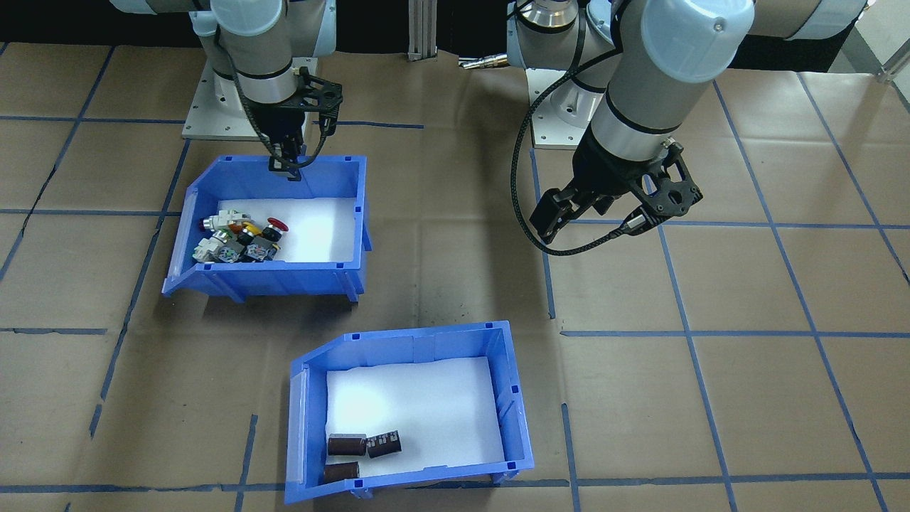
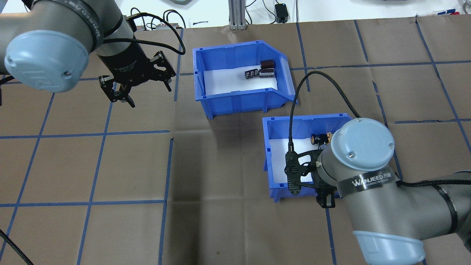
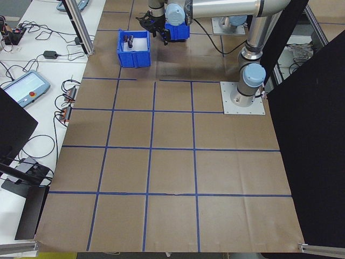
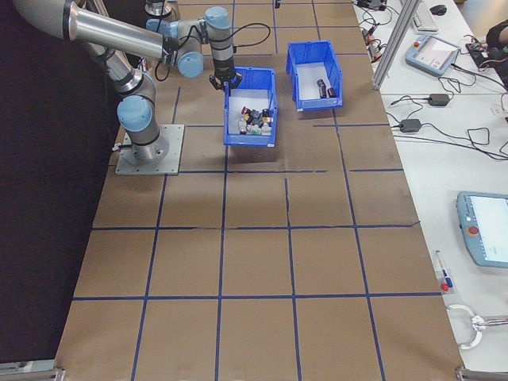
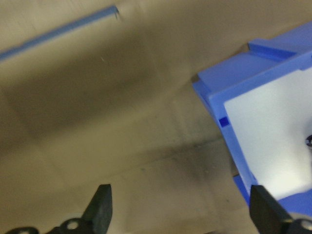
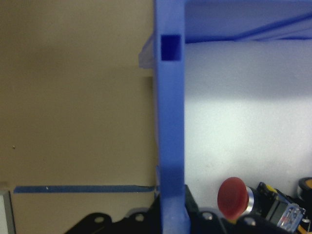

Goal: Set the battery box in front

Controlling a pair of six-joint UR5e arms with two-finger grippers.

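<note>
the battery box [image 1: 409,412] sits low in the middle of the front view, with dark cylinders [image 1: 362,446] inside. the right claw [image 1: 288,167] is clamped on the back wall of the switch bin [image 1: 270,227], upper left. the left claw [image 1: 569,213] hangs apart over bare table [image 1: 711,398], holding nothing. the battery box looks already in front; next the right claw likely needs to keep sliding the switch bin.

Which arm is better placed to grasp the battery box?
Left. Its gripper is open and free near the battery box; the right gripper clamps the switch bin's wall.
</note>
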